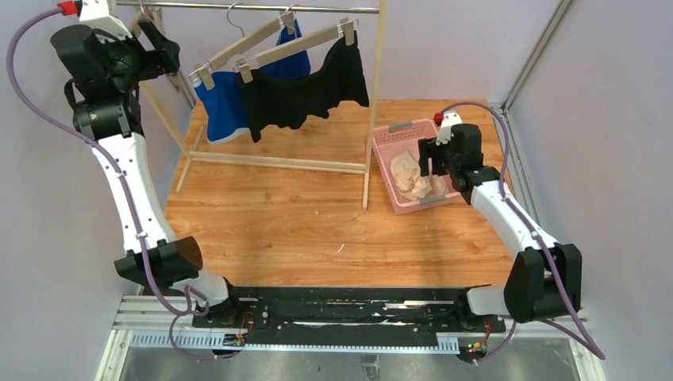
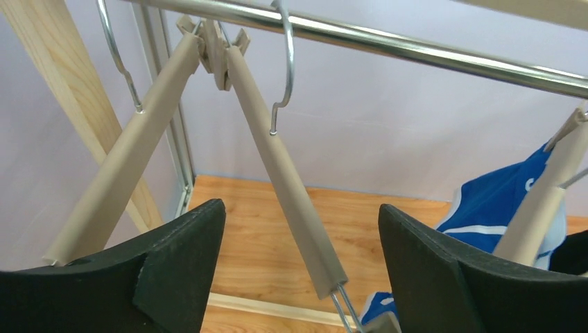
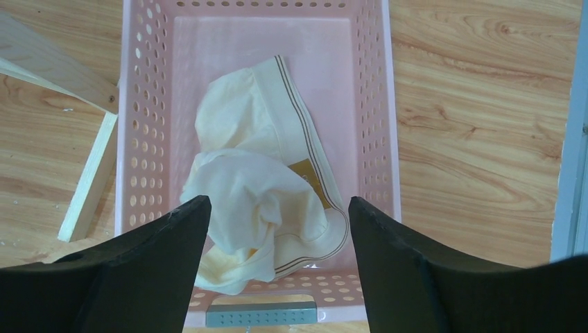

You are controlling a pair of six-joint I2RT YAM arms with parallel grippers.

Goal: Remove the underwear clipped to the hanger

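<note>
The bright blue underwear (image 1: 218, 107) and the black underwear (image 1: 305, 91) hang clipped to beige hangers (image 1: 294, 46) on the chrome rail (image 1: 262, 7). The blue one also shows in the left wrist view (image 2: 499, 201). The cream-beige underwear (image 1: 417, 176) lies crumpled in the pink basket (image 1: 401, 131); it also shows in the right wrist view (image 3: 263, 194). My left gripper (image 1: 168, 54) is open and empty, high at the rack's left end, with a bare beige hanger arm (image 2: 291, 187) between and beyond its jaws. My right gripper (image 3: 277, 257) is open and empty just above the basket (image 3: 142, 125).
The wooden rack's right post (image 1: 374, 95) stands just left of the basket, and its base bar (image 1: 278, 163) crosses the table. The left slanted leg (image 2: 62, 90) is close to my left gripper. Metal frame posts (image 1: 540, 48) rise at the back right.
</note>
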